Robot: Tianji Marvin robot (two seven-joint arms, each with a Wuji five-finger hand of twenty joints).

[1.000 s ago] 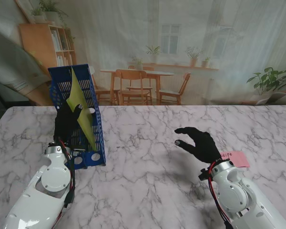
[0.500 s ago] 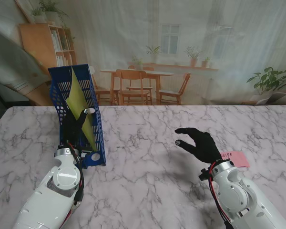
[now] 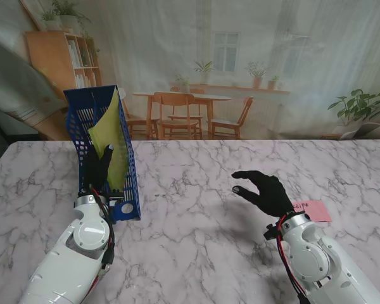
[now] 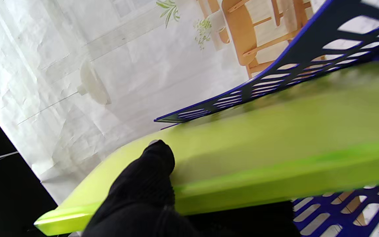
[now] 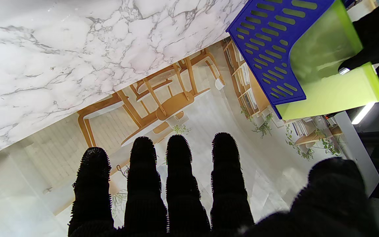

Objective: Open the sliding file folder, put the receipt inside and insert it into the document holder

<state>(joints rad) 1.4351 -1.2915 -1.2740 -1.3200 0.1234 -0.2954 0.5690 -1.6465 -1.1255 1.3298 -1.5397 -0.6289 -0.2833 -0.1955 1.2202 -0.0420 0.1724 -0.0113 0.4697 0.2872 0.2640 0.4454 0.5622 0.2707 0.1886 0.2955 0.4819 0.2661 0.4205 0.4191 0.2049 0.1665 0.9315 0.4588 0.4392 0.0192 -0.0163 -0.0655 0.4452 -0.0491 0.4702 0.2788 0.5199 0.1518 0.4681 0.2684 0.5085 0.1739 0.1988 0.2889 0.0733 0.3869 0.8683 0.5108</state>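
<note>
A lime-green file folder stands nearly upright inside the blue slotted document holder at the far left of the table. My left hand reaches into the holder's open front, a fingertip pressed on the folder's face and dark glove under its edge. Folder, holder and left hand also show in the right wrist view. My right hand hovers open over the table at the right, fingers spread. A pink receipt lies flat beside the right wrist, partly hidden by it.
The marble table runs between the two hands. A printed backdrop of a room hangs behind the table's far edge. The holder's slotted wall rises close over the folder.
The folder has swung from a diagonal lean to nearly upright inside the holder. My left hand and forearm shifted slightly right and nearer to me. The right hand stayed put.
</note>
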